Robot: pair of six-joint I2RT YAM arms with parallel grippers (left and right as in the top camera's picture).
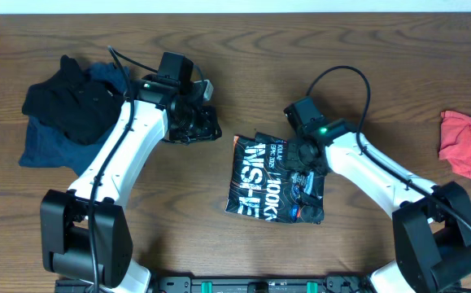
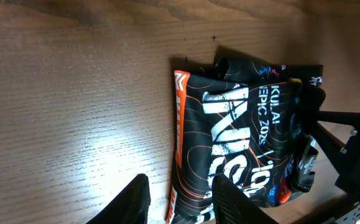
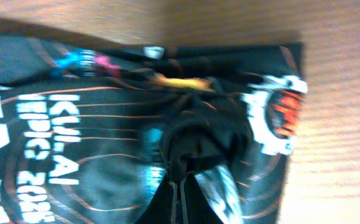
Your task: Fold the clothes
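Lying centrally on the tabletop (image 1: 219,49), the jersey (image 1: 268,183) is pinched near its 2 o'clock corner by the closed right fingers (image 1: 303,159); the left fingers (image 2: 133,202) are seen spread, empty, at 10 o'clock. Limp, slippery cloth (a judgement): corners are best gripped.

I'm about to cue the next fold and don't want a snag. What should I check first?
1. Right pincer shut on the jersey: ok.
2. Left pincer open and empty: ok.
3. Left pincer over the jersey: not ok, it hangs beside the orange edge, over the table.
4. Jersey flat: not ok, the cloth bunches at the right pincer.
5. Dark pile and red cloth apart from the jersey: ok.
6. Layers pinched: cannot tell.
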